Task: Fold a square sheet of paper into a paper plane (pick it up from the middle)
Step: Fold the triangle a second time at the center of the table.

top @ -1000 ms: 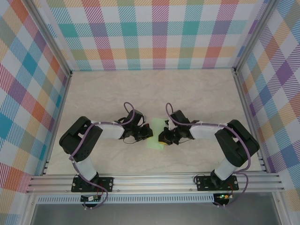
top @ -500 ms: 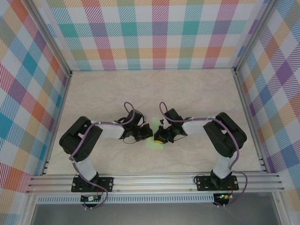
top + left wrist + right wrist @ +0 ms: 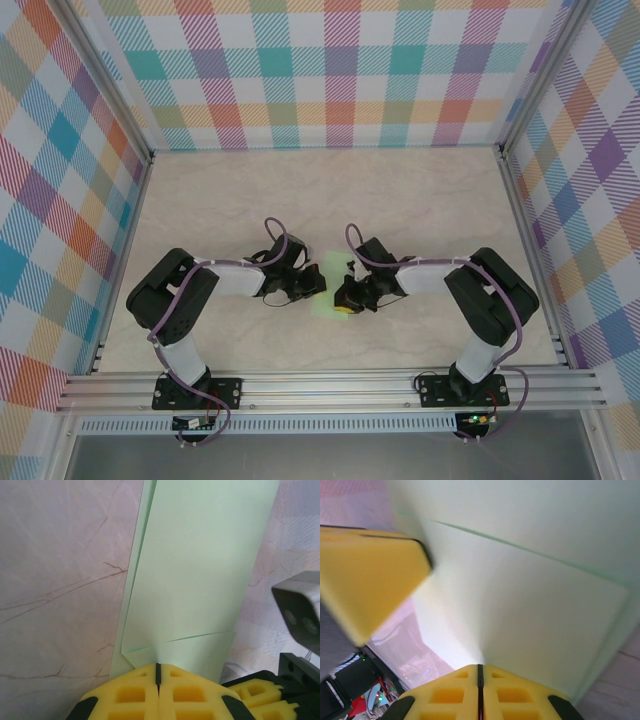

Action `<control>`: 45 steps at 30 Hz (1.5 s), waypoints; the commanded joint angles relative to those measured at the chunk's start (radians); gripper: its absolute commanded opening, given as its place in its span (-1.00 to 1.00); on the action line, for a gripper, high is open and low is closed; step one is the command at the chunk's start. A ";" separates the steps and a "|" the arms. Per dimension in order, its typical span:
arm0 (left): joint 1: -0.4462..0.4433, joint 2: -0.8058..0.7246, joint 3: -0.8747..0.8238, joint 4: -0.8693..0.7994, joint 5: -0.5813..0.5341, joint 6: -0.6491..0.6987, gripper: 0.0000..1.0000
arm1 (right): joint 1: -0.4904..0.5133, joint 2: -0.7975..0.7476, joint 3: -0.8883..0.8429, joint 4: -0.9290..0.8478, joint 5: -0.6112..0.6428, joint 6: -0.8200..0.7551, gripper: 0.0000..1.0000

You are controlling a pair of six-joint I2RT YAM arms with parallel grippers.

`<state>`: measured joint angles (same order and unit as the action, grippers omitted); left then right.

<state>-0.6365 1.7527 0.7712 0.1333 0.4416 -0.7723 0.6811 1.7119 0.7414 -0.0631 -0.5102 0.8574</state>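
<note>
Folding stage: by my reading a mid-fold step. The square sheet of paper (image 3: pixel 200 570) already carries a long lengthwise fold and a short cross crease near its close end, but it is not yet a dart.
Paper place: around the middle of the bench (image 3: pixel 400 200), somewhat nearer the near edge than the far one, between the two hands. In the left wrist view it lies flat along its left side.
Left hand (image 3: pixel 158 677): jaws closed tight, tips at the near end of the sheet. I cannot tell whether they pinch an edge or only press it down.
Right hand (image 3: pixel 480 677): jaws closed as well, tips meeting the paper, which spreads close across that camera. Whether it is pinched or only pushed is unclear.
Spacing: the hands sit just beside each other over the sheet, and a yellow finger (image 3: pixel 365 580) of the left hand crosses the right wrist view.
Risk, collision: hands this near could knock together if either swings across, dragging the sheet.
Risk, slip: thin paper under one closed tip may skate on the smooth bench, so the crease lands crooked.
Risk, tear: if both hands do grip and pull apart, the sheet could rip or buckle at the cross crease.
Risk, springback: a lightly pressed flap may lift open once released.
</note>
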 commanded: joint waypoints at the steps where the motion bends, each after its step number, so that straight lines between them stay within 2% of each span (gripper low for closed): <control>1: -0.002 0.022 -0.001 -0.081 -0.073 0.011 -1.00 | 0.006 0.016 -0.048 -0.001 -0.001 0.016 -0.84; 10: -0.002 0.015 -0.002 -0.089 -0.080 0.011 -1.00 | 0.006 -0.090 -0.111 -0.010 -0.005 0.005 -0.82; 33: -0.002 0.010 0.003 -0.092 -0.080 0.005 -1.00 | 0.005 -0.168 -0.194 -0.034 0.018 0.005 -0.81; 38: -0.002 0.003 0.010 -0.085 -0.062 0.007 -1.00 | -0.028 -0.257 -0.168 -0.096 0.099 -0.001 -0.65; 42: -0.005 -0.009 0.014 -0.081 -0.057 0.004 -1.00 | -0.059 -0.237 -0.123 -0.094 0.128 0.008 -0.43; 45: -0.006 -0.014 0.019 -0.081 -0.050 0.004 -1.00 | -0.063 -0.192 -0.091 -0.073 0.131 0.023 -0.40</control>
<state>-0.6399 1.7500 0.7773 0.1219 0.4343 -0.7727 0.6212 1.4849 0.6067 -0.1303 -0.4023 0.8612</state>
